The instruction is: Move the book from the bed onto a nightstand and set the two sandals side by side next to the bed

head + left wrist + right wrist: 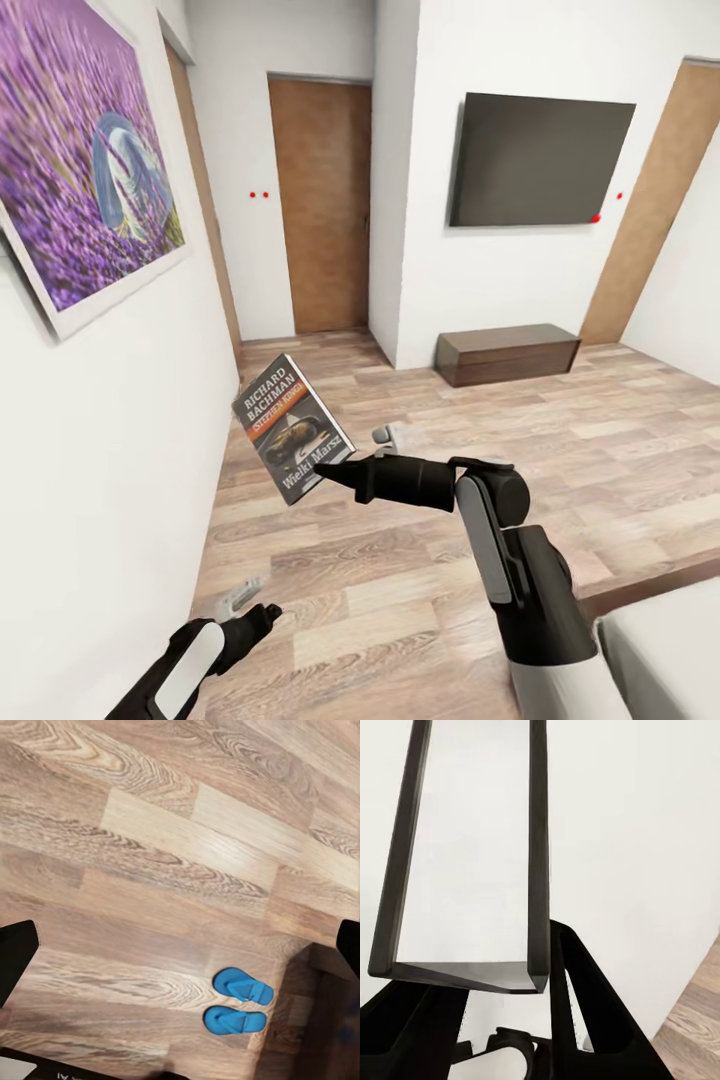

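Thin dark paperback book [292,428] with white "Richard Bachman" lettering and an orange band, pinched by its lower corner in the black right gripper [335,472], tilted in the air above the wood-plank floor [420,560] near the white wall [110,480]. Seen edge-on in the right wrist view [465,870], cover hidden. Two bright blue flip-flop sandals [238,1003] side by side on the planks beside a dark edge; left gripper [245,600] low, fingertips [16,952] cut off at the frame's sides, spread wide apart.

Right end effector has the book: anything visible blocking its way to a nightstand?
Cannot tell: no nightstand is in frame. The right end effector holds the book in open air above bare wood floor, white wall close beside it.
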